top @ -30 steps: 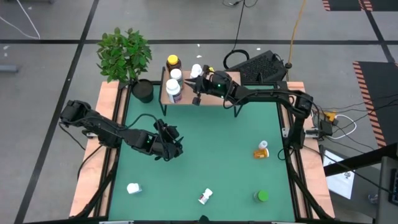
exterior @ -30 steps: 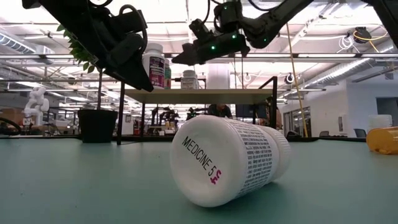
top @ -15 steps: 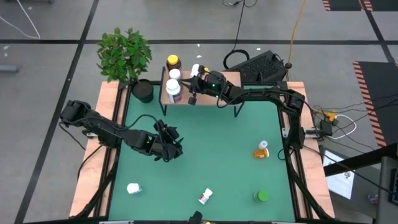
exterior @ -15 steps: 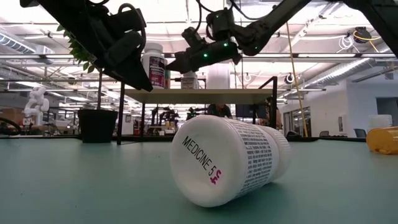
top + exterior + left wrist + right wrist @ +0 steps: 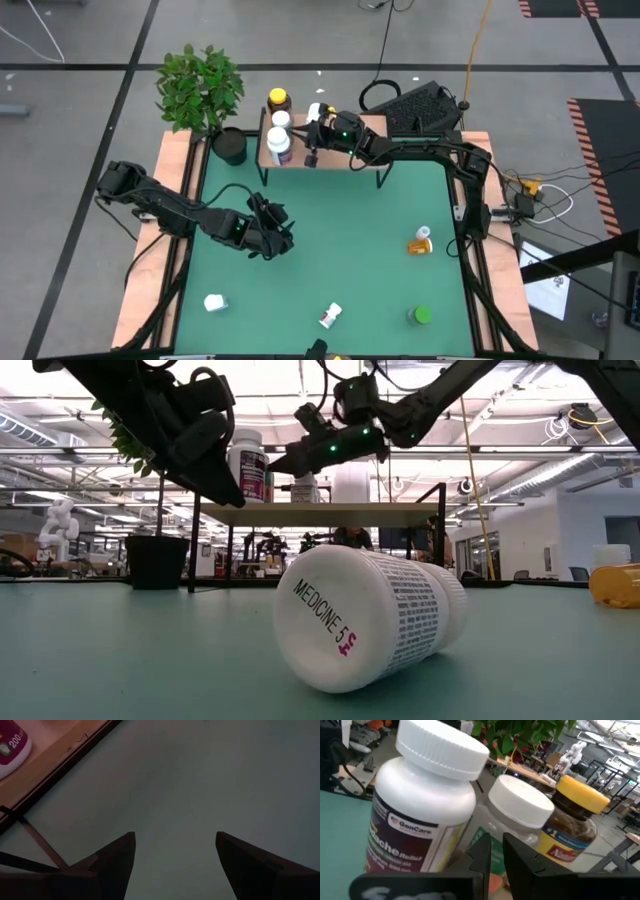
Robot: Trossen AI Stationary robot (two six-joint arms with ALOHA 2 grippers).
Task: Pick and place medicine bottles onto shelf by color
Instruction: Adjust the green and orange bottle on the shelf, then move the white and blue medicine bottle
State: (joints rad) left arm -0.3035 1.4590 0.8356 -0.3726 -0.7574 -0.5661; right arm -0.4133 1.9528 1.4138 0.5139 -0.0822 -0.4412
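Note:
The shelf (image 5: 340, 150), a low stand with a wood top, stands at the table's far edge. Three medicine bottles stand in a row on its left end: an amber one with a yellow cap (image 5: 278, 99), a white-capped one (image 5: 283, 120) and a white one with a purple label (image 5: 279, 146). Another white bottle (image 5: 315, 110) sits on the shelf behind my right gripper (image 5: 306, 145). That gripper is shut, level over the shelf top, and points at the row (image 5: 520, 810). My left gripper (image 5: 272, 238) hangs open over the table's left middle with nothing between its fingers (image 5: 117, 860). My right gripper has its shut fingertips (image 5: 481, 851) close in front of the white-capped middle bottle (image 5: 522, 807), coming level from the table's right. I cannot tell whether they touch it.
Loose bottles are scattered on the green table: a white one (image 5: 214, 302) near left, a white one lying on its side (image 5: 330, 316) near the front edge, a green one (image 5: 422, 316) and an orange one (image 5: 420, 243) on the right. A potted plant (image 5: 229, 146) stands left of the shelf.
My right gripper has edged a little toward the table's left and slightly down, closer to the row of bottles on the shelf, and has stayed shut.

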